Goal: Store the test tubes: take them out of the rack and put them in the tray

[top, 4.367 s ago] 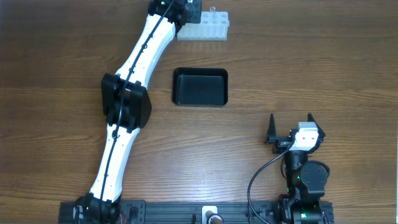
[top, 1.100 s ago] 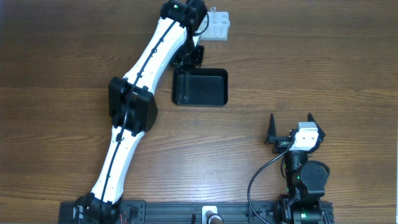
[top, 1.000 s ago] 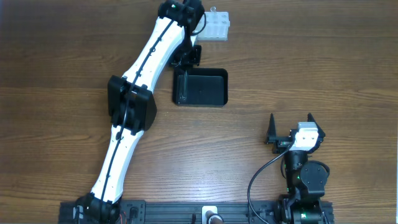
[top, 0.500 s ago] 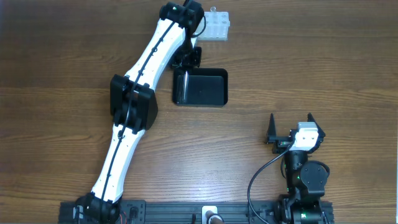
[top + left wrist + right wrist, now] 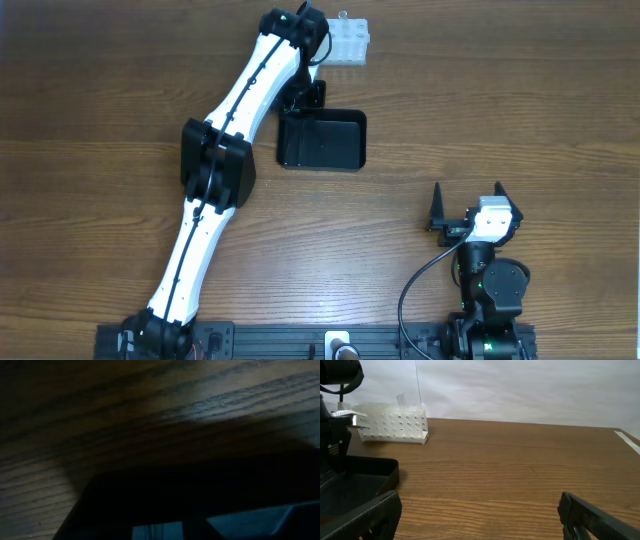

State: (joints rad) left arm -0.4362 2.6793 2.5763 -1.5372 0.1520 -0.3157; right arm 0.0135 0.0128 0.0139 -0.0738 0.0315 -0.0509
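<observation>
At the tray's [image 5: 325,140] far left corner, the left end effector [image 5: 307,96] hangs close over the rim; I cannot tell whether it is clenched or released. One test tube [image 5: 343,16] stands upright in the rack [image 5: 350,42], just beyond it and slightly to the right, so the left arm is far nearer. The right end effector [image 5: 468,195] sits released by its base, well apart. Some four seconds ago the left one was at the rack; it has since come to the tray.

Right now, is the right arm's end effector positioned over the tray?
No, the right end effector sits well apart from the tray, with a stretch of bare table between them.
</observation>
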